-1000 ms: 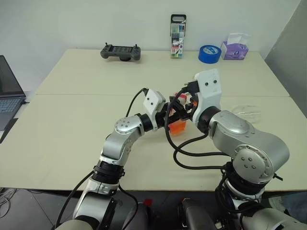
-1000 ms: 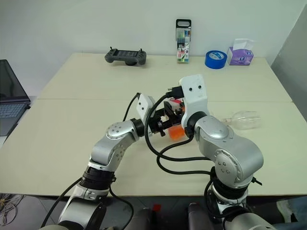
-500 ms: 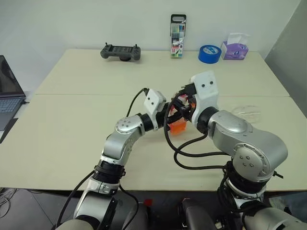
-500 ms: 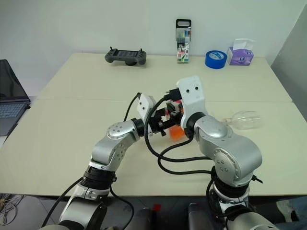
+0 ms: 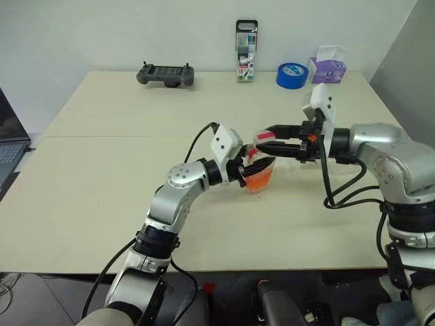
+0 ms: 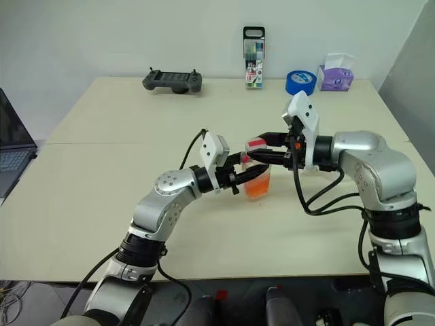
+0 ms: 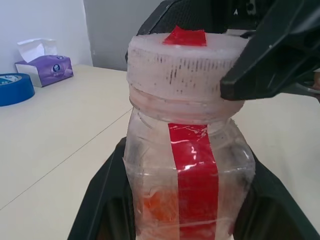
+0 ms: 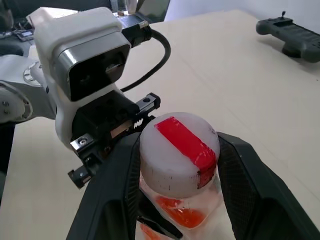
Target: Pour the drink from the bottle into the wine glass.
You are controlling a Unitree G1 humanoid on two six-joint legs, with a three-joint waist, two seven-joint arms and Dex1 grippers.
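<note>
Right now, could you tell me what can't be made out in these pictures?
- Drink level: left end effector covers the bottle in head views; left wrist view's edge cuts its base.
- Marker pack print: too small.
- Laptop: cut by the edge.

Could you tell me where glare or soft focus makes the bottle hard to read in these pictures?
Left wrist view: the bottle is sharp, its red label strip glossy with small highlights, while the tissue box and tape roll behind are soft. Right wrist view: the cap is crisp, the controller slightly soft. Left eye view: even light, faint shadows.
</note>
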